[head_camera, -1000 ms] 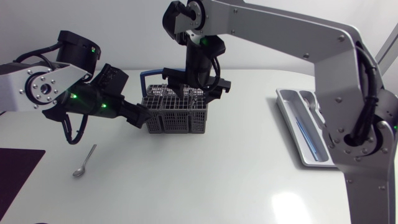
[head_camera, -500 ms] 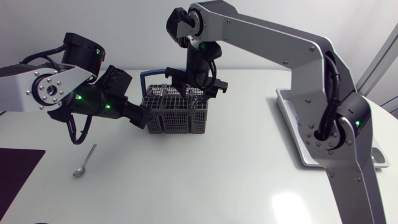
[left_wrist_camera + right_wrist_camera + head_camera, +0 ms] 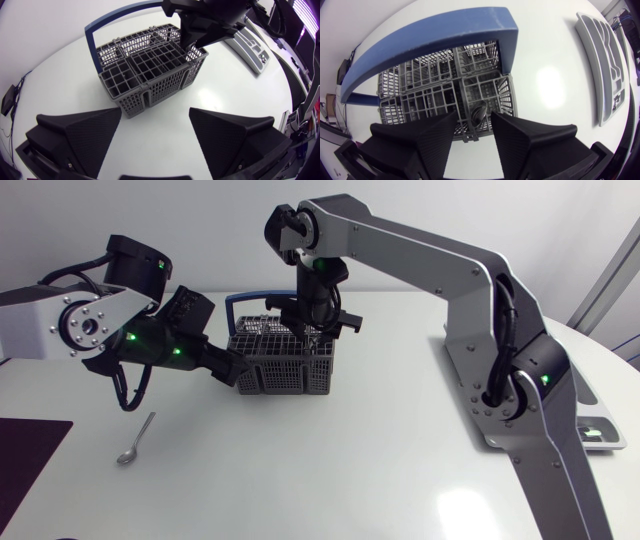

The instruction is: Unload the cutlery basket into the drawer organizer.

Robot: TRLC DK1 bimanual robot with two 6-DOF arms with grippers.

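Note:
The grey cutlery basket [image 3: 285, 362] with a blue handle [image 3: 435, 40] stands mid-table. My right gripper [image 3: 306, 330] reaches down into it from above. In the right wrist view, a dark metal cutlery piece [image 3: 479, 113] stands in a compartment in the narrow gap of that gripper [image 3: 475, 131]; its fingers are still apart from the piece. My left gripper [image 3: 232, 368] sits low at the basket's left side, open and holding nothing, with the basket [image 3: 150, 70] just ahead of its fingers [image 3: 80, 135]. The silver drawer organizer [image 3: 452, 352] lies at the right, largely hidden by my right arm.
A loose spoon [image 3: 135, 440] lies on the table to the front left of the basket. A dark mat [image 3: 28, 455] covers the front left corner. The organizer [image 3: 606, 65] is well off to the side of the basket.
My right gripper's fingers have drawn closer together over the basket, and the right arm has swung its elbow to the left. The left arm has barely shifted.

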